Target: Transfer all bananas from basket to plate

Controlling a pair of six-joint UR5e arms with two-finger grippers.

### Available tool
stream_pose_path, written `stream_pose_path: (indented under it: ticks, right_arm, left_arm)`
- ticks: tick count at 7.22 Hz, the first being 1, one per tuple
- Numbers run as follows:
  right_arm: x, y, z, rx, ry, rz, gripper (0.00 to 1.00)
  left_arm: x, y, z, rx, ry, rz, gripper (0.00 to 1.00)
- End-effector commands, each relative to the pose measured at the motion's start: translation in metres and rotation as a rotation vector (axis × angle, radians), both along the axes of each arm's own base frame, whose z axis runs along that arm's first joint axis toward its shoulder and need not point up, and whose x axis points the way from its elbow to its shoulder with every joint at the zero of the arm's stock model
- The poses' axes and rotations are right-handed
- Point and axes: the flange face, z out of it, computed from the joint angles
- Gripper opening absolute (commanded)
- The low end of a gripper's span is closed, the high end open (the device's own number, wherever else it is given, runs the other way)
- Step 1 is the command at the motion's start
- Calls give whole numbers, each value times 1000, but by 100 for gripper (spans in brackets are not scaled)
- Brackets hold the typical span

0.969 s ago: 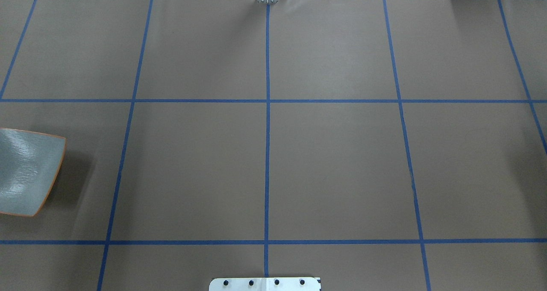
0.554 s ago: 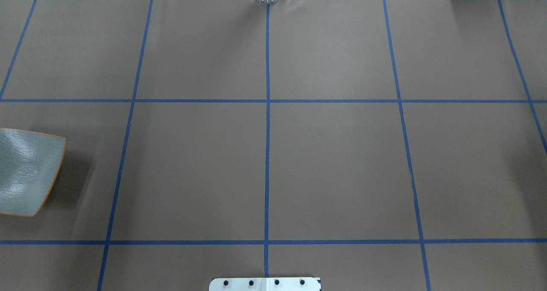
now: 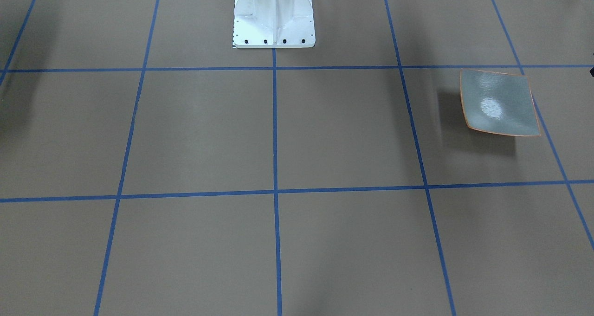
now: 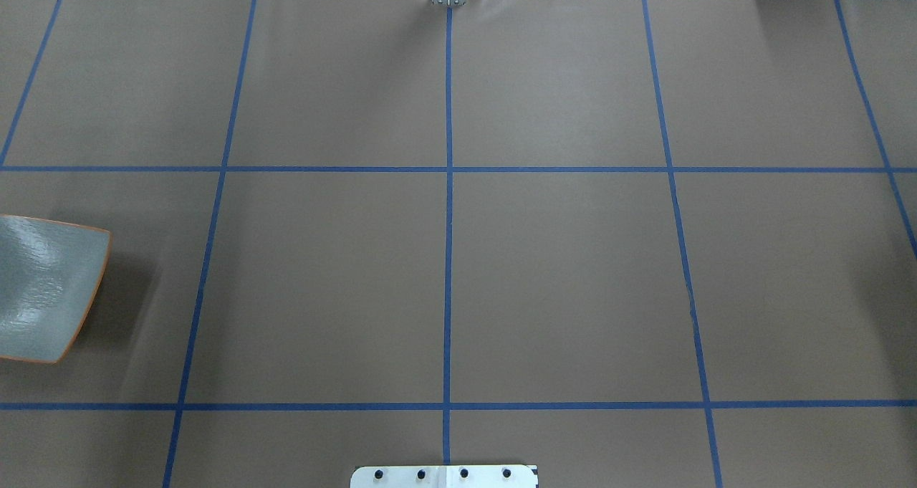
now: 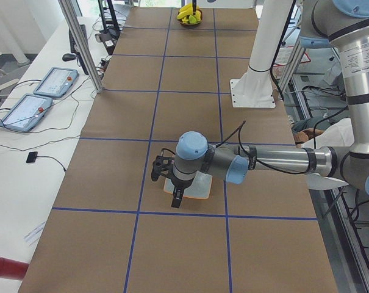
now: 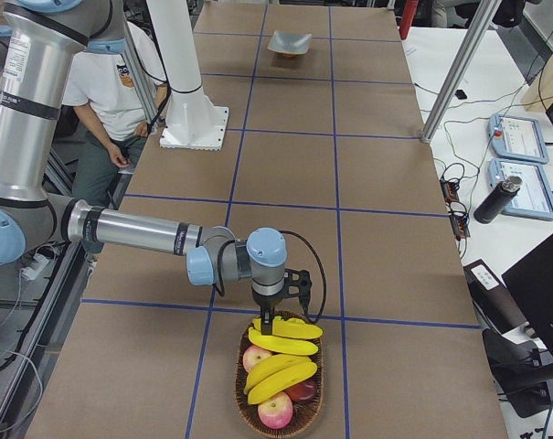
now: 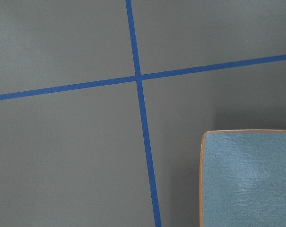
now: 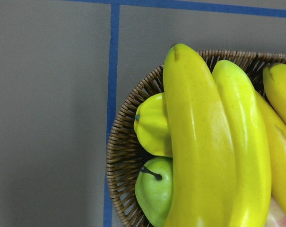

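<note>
The square grey-green plate point(image 3: 499, 102) with an orange rim lies empty at the table's left end; it also shows in the overhead view point(image 4: 43, 287), the left wrist view point(image 7: 249, 179) and the right side view point(image 6: 289, 42). My left gripper point(image 5: 175, 195) hovers over the plate point(image 5: 202, 188); I cannot tell whether it is open or shut. Several yellow bananas point(image 6: 283, 346) lie on top of fruit in a round wicker basket point(image 6: 244, 402) at the table's right end. My right gripper point(image 6: 271, 322) hangs just above them; I cannot tell its state. The right wrist view shows the bananas point(image 8: 199, 142) close up.
The white robot pedestal point(image 3: 274, 14) stands at the middle of the near edge. The basket point(image 8: 121, 156) also holds a green apple point(image 8: 154, 189), a yellow-green fruit point(image 8: 152, 125) and red apples point(image 6: 256, 358). A seated person point(image 6: 111, 91) is behind the robot. An aluminium post stands at the middle of the far edge.
</note>
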Motion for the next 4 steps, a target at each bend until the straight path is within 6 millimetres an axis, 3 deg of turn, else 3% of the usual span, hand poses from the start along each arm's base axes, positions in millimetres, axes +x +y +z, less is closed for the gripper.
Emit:
stream_pose_path:
  ticks: [1, 4]
  right_arm:
    - [2, 2, 5, -4, 24, 2, 89]
    - [-1, 2, 8, -13, 25, -2, 82]
  left_arm:
    - [0, 0, 0, 0, 1, 0, 100]
    - [0, 0, 1, -2, 0, 0, 100]
